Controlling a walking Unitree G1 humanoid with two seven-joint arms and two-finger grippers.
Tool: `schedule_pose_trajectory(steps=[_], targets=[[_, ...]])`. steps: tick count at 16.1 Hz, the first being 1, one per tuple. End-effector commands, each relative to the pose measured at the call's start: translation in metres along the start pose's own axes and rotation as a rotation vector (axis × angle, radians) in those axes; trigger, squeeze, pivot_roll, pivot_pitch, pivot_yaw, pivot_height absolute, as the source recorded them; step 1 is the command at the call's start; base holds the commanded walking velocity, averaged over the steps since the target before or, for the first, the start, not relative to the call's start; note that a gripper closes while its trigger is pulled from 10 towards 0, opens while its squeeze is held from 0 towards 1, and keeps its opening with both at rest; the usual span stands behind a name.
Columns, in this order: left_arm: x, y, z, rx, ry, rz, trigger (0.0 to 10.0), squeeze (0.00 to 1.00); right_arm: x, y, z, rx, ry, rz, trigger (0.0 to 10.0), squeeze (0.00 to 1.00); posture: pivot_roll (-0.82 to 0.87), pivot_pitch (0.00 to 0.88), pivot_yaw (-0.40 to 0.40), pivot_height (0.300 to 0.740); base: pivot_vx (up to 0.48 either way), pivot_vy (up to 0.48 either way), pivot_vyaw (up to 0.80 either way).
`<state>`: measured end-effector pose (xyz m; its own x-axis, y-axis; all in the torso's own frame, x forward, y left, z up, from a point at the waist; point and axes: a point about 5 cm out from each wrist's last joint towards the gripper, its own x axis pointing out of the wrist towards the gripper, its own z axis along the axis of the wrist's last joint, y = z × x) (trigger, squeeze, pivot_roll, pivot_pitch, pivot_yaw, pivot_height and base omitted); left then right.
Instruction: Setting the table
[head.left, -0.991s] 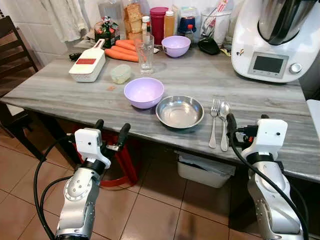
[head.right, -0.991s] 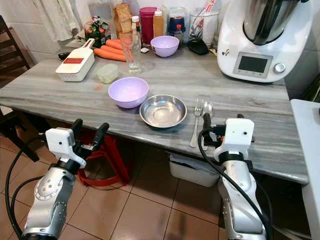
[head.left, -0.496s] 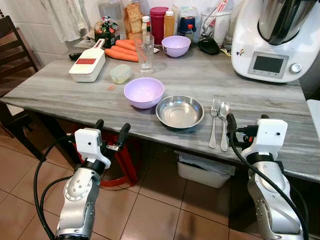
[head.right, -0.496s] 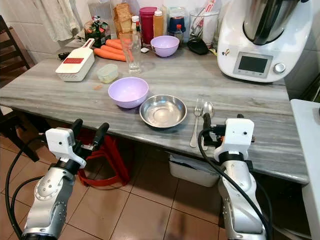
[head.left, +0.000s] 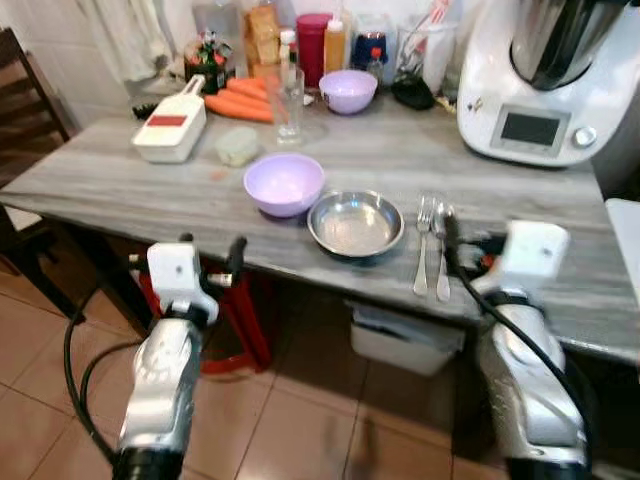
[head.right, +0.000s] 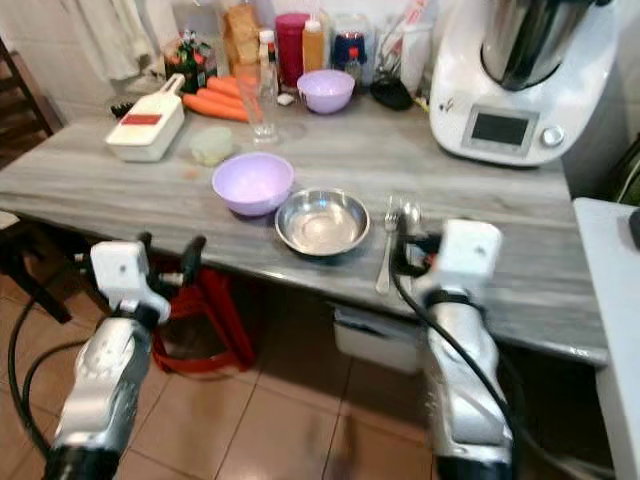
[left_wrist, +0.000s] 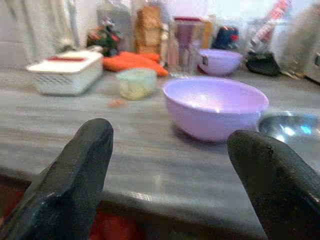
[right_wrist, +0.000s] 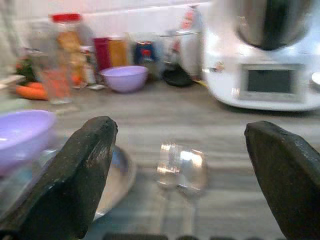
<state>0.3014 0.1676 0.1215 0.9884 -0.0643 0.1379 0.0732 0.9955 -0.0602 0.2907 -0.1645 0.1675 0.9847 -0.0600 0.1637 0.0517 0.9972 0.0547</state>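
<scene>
Fork and spoon lie side by side on the grey table directly ahead of the open right gripper, steel bowl beside them, open left gripper short of the edge; no legible writing.

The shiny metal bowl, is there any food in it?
Empty. The metal bowl stands upright on the table, and you can see its bare shiny bottom.

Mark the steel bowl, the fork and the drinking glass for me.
steel bowl (head.left: 355, 224), left eye view, middle of its inner base.
fork (head.left: 423, 246), left eye view, midway along its handle.
drinking glass (head.left: 287, 103), left eye view, middle of its clear wall.
</scene>
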Motion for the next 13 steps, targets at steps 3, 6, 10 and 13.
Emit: schedule_pose_trajectory(steps=[3,6,10,13], targets=[[-0.0045,0.005,-0.0056,0.009,0.037,0.035,10.0,0.0,-0.0012,-0.0014,-0.0069,0.012,0.036,-0.004,10.0,0.0,-0.05,0.069,0.044,0.74,0.0,0.0,0.0],[-0.0035,0.0048,-0.0069,0.02,0.05,0.063,10.0,0.0,0.0016,-0.0007,-0.0077,0.016,0.039,0.0,10.0,0.0,-0.05,0.065,0.04,0.74,0.0,0.0,-0.8],[-0.0014,0.0024,-0.0071,0.022,0.06,0.063,10.0,0.0,0.0022,-0.0011,-0.0076,0.014,0.035,0.008,10.0,0.0,-0.05,0.061,0.039,0.74,-0.064,0.0,0.0],[-0.0011,0.0015,-0.0075,0.028,0.067,0.064,10.0,0.0,0.0017,-0.0011,-0.0087,0.016,0.038,0.007,10.0,0.0,-0.05,0.061,0.039,0.74,-0.314,0.0,0.0]])
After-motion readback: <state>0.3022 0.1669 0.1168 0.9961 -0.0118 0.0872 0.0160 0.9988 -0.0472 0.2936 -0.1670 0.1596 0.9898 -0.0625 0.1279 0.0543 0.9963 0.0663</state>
